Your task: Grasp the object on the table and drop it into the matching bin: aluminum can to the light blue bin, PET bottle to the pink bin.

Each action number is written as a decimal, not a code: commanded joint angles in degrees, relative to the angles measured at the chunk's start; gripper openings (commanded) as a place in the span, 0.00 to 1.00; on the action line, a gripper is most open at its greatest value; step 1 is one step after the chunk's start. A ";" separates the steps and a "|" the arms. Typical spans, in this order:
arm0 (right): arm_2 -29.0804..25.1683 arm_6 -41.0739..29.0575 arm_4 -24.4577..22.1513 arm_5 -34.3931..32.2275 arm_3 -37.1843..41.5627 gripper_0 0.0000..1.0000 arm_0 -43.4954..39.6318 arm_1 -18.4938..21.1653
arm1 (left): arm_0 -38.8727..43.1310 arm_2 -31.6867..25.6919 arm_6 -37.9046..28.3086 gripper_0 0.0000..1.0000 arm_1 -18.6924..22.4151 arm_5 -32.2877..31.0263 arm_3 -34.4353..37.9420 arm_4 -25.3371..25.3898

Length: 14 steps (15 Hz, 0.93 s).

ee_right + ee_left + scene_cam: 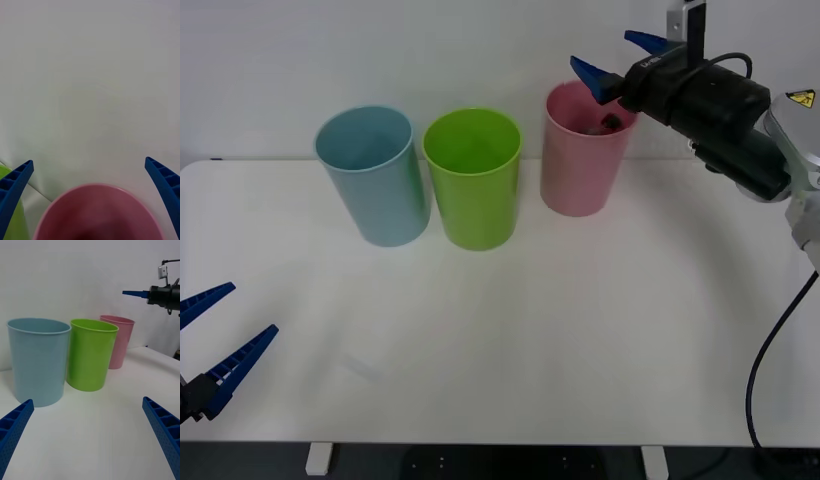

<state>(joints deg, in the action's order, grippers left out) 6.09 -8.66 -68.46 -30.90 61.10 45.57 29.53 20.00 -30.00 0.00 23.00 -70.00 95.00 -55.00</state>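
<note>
Front view: ribbed right pincer [620,58] spread above smooth pink bin [578,165].

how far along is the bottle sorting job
Nearly done, it seems. A dark object, likely the bottle's cap, sits inside the pink bin. The right tool hangs open above that bin's rim, holding nothing. The left tool rests open over the table's left edge. What's left is pulling the right arm back.

The front camera looked down and forward from above the table [510,340], taking in the pink bin [578,165]. The right wrist camera hovered close above that bin's rim [98,210], facing the wall. The left wrist camera sat low, well back, viewing the same bin [120,341] sidelong.
</note>
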 commanded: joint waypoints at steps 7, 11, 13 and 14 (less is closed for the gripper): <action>-5.04 0.48 0.25 -4.52 17.48 1.00 -15.69 2.11 | 0.00 0.00 0.00 1.00 0.00 0.00 0.00 0.00; -7.58 2.06 0.25 -7.42 22.93 1.00 -22.98 2.11 | 0.00 0.00 0.00 1.00 0.00 0.00 0.00 0.00; -9.52 3.03 0.16 -11.11 24.77 1.00 -26.76 2.11 | 0.00 0.00 0.00 1.00 0.00 0.00 0.00 0.00; -10.40 3.56 0.25 -12.43 25.83 1.00 -28.52 2.02 | 0.00 0.00 0.00 1.00 0.00 0.00 0.00 0.00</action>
<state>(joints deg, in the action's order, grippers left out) -3.62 -5.51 -68.25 -42.22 86.12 18.40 31.61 20.00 -30.00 0.00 23.00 -70.00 95.00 -55.00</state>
